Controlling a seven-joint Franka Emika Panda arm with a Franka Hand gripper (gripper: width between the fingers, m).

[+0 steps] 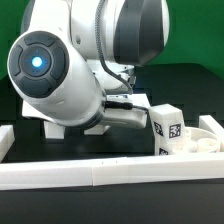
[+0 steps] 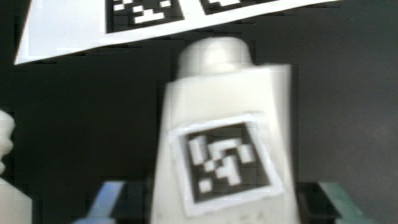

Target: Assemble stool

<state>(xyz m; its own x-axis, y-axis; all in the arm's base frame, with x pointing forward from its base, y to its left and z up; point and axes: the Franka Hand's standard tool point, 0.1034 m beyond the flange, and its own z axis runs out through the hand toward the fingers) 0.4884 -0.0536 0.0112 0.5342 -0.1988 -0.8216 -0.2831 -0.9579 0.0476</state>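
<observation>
My gripper is closing on a white leg block with a black-and-white tag on its face. One finger stands close on each side of its lower end, and its rounded peg end points away from the camera. In the exterior view the gripper is under the big arm body, which hides the leg block. Another white part shows at the wrist view's edge. I cannot tell which part it is.
The marker board lies beyond the leg's peg end. A long white rail runs along the front, and another rail piece stands at the exterior view's left. The arm body hides much of the table.
</observation>
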